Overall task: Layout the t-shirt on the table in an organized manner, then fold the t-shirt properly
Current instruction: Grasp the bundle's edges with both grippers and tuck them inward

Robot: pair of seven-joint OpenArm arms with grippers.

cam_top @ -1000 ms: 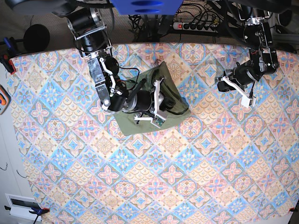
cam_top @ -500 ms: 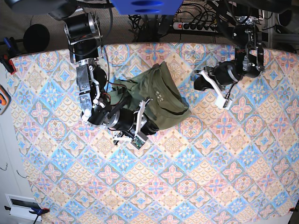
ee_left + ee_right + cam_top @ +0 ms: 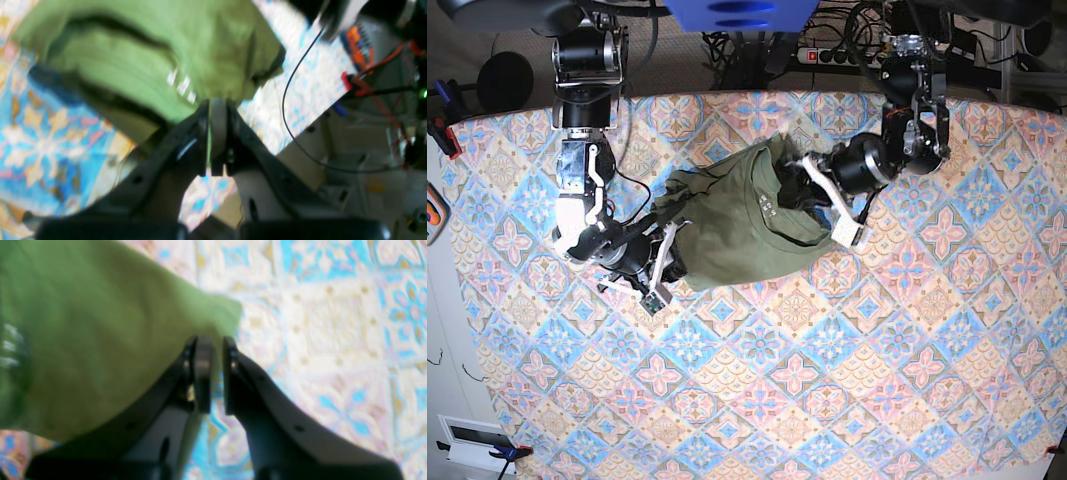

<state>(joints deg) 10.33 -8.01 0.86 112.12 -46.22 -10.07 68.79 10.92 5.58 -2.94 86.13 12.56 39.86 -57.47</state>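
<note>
The olive-green t-shirt (image 3: 747, 225) lies crumpled on the patterned table (image 3: 827, 380), a little behind its middle, with pale print showing at the neck. My right gripper (image 3: 672, 262) is at the shirt's left edge. In the right wrist view its fingers (image 3: 215, 340) stand nearly closed, by the edge of the t-shirt (image 3: 83, 340) above the table (image 3: 333, 323), with no cloth clearly held. My left gripper (image 3: 805, 172) is at the shirt's right side. In the left wrist view the left gripper (image 3: 213, 101) is shut, its tips above the t-shirt (image 3: 133, 50), with nothing clearly between them.
A power strip (image 3: 847, 55) and cables lie behind the table's far edge. Clamps (image 3: 442, 130) and an orange object (image 3: 432, 210) sit at the left edge. A white box (image 3: 472, 440) is at the lower left. The other arm's wiring (image 3: 367, 66) is blurred.
My right gripper has moved left and toward the front. My left arm has swung in from the right to the shirt.
</note>
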